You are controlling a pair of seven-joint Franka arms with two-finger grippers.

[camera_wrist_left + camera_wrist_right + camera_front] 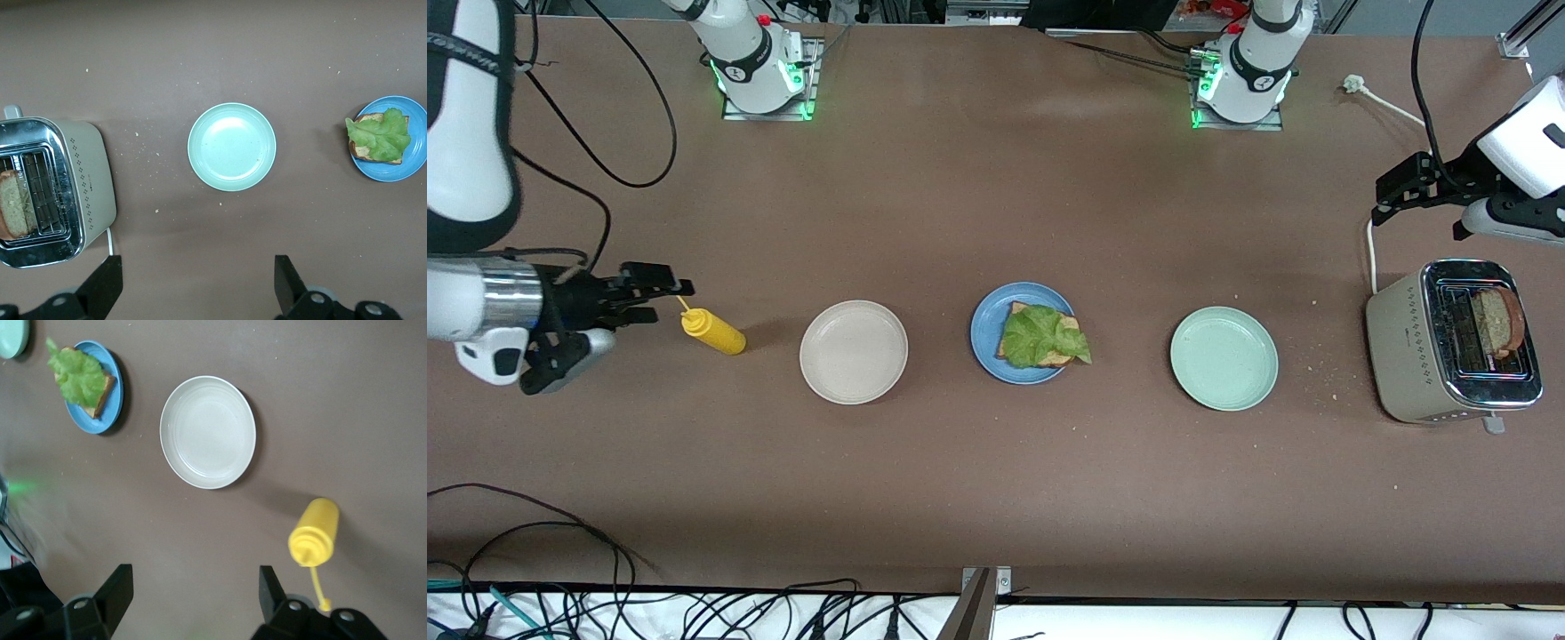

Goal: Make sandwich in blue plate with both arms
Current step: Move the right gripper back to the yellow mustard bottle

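From the front camera, the sandwich is lying half-built on the blue plate in the middle of the table, one slice with lettuce on top and no second slice yet; that slice is likely the bread standing in the toaster at the left arm's end. The left tool is hanging wide and empty over the table just beside the toaster, well apart from the plate, while the right tool is hovering wide and empty just beside the standing yellow bottle, with the beige plate between it and the sandwich. From the left wrist, the fingers are spreading wide above bare table; the bread is sitting deep in its slot, so a shallow pinch could crumble it or tip the toaster, and the mint plate is lying on the way to the blue plate. From the right wrist, the fingers are gaping beside the bottle, whose thin nozzle could get knocked, tipping it over; the lettuce is overhanging the plate rim and could slide off under a careless drop.
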